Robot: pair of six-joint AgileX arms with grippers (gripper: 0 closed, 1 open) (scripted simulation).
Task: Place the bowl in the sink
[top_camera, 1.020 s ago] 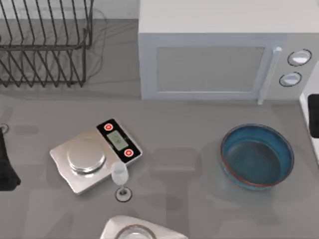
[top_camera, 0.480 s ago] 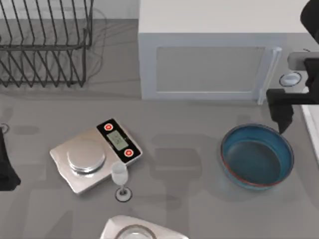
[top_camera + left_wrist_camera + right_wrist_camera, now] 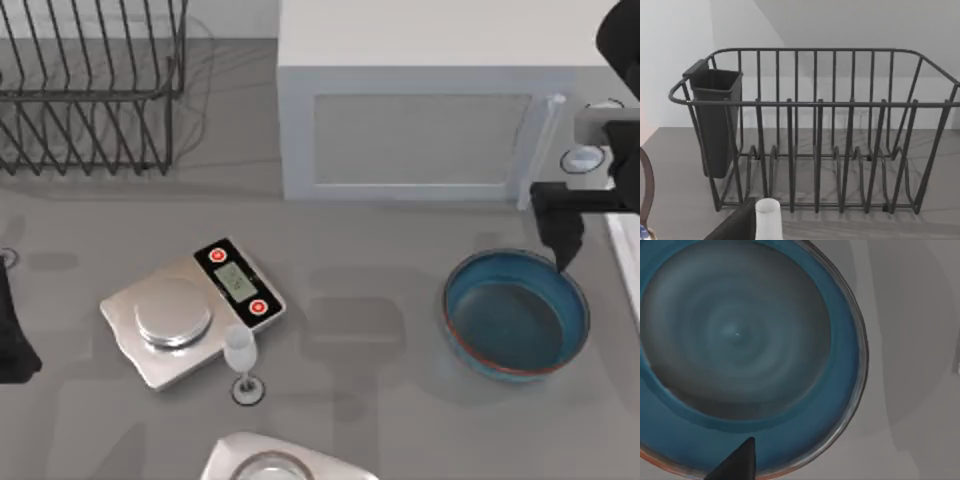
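Observation:
The bowl (image 3: pixel 515 315) is wide, deep and blue-teal with a reddish-brown rim, and it stands upright on the table's right side. My right gripper (image 3: pixel 612 250) hangs above the bowl's far right rim, open, holding nothing. One of its dark fingers (image 3: pixel 560 235) points down at the rim. In the right wrist view the bowl (image 3: pixel 740 340) lies just below, with one fingertip (image 3: pixel 737 462) over its inner wall. A white rim (image 3: pixel 622 260) runs along the table's right edge; I cannot tell whether it is the sink. My left arm (image 3: pixel 10 330) is parked at the left edge.
A white microwave (image 3: pixel 430 120) stands behind the bowl. Left of centre are a kitchen scale (image 3: pixel 190 310) and a small clear stemmed glass (image 3: pixel 242 360). A wire dish rack (image 3: pixel 90 90) fills the back left. A pale angular object (image 3: pixel 285 462) sits at the front edge.
The right gripper came into view from the upper right and dropped toward the bowl's far rim. In the last half second it edged slightly left. The bowl has not moved.

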